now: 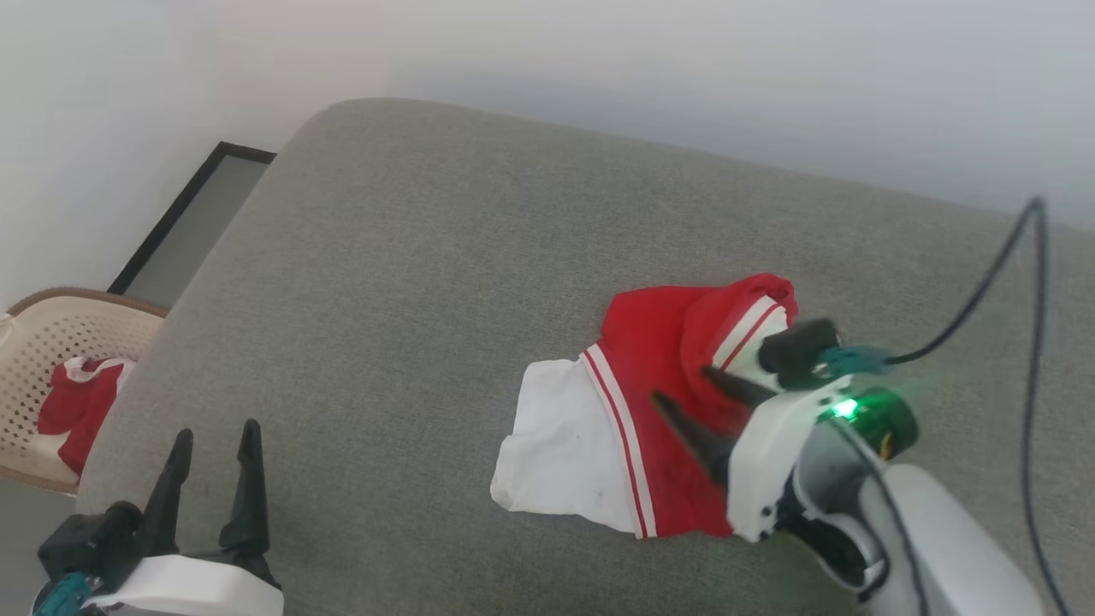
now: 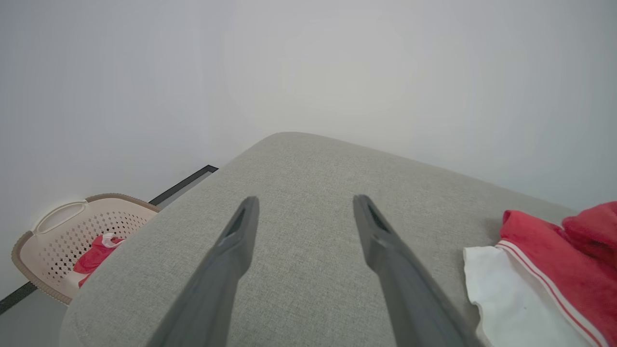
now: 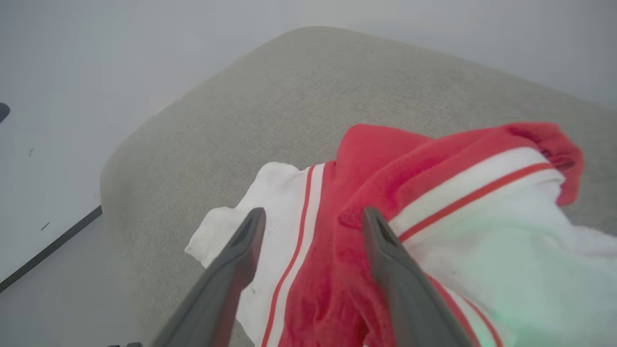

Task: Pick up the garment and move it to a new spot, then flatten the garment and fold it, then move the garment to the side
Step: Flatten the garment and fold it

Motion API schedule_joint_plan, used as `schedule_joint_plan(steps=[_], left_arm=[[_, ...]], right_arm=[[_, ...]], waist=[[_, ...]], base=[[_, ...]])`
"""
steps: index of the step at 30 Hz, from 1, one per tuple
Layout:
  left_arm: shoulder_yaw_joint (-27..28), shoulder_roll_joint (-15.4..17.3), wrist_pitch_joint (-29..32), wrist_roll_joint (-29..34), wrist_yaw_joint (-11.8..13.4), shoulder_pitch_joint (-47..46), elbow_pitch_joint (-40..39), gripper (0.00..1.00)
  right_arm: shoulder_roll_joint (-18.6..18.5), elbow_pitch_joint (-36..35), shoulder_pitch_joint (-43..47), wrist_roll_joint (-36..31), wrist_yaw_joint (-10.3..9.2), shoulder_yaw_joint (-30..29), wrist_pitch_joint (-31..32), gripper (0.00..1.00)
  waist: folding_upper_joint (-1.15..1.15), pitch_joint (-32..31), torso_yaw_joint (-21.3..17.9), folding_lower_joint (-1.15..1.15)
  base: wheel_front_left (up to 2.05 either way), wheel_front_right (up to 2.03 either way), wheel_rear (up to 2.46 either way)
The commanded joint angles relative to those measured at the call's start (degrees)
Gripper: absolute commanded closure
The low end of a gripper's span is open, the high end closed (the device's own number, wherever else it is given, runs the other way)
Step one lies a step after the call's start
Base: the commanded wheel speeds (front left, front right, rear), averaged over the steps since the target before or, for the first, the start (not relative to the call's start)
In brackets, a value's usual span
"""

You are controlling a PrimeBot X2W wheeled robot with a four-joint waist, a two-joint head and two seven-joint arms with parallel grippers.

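Lying rumpled on the right half of the grey cushion (image 1: 411,282), the garment (image 1: 650,411) has one white panel spread flat toward the left and the other bunched under a red fold at its far end. The right gripper (image 1: 680,385) points at the red middle with its two fingers spread apart, released and grasping nothing, while the left gripper (image 1: 216,430) sits well apart near the cushion's left front edge, likewise wide and empty. Beside the cushion stands a pale basket (image 1: 51,329) holding another red-and-white cloth (image 1: 81,406).
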Motion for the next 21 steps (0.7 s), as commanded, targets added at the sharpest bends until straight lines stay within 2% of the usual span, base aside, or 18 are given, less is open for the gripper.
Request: schedule_joint_plan(steps=[1,12,16,21], left_arm=[[0.8,-0.4,-0.3,0.4,-0.4,0.6,-0.4,0.0],[3.5,-2.4,-0.3,2.2,-2.1,1.0,-1.0,0.0],[4.0,-3.3,-0.3,2.9,-2.9,0.6,-0.8,0.0],[4.3,-3.9,-0.3,3.4,-3.5,-0.1,-0.3,0.0]], right_arm=[[-0.8,-1.3,-0.3,0.5,-0.02,-1.3,-0.2,0.0],[-3.9,-8.5,2.2,-1.4,-0.02,-13.2,3.2,0.0],[-5.0,-8.2,2.9,-1.8,-0.02,-17.0,6.9,0.0],[-6.2,-7.0,2.5,-1.9,-0.02,-19.0,10.7,0.0]], waist=[[0.0,0.0,-0.3,0.0],[0.0,0.9,-0.8,0.0],[0.0,1.5,-0.6,0.0],[0.0,2.4,-0.2,0.0]], base=[[0.0,0.0,0.0],[0.0,0.0,0.0],[0.0,0.0,0.0],[0.0,0.0,0.0]])
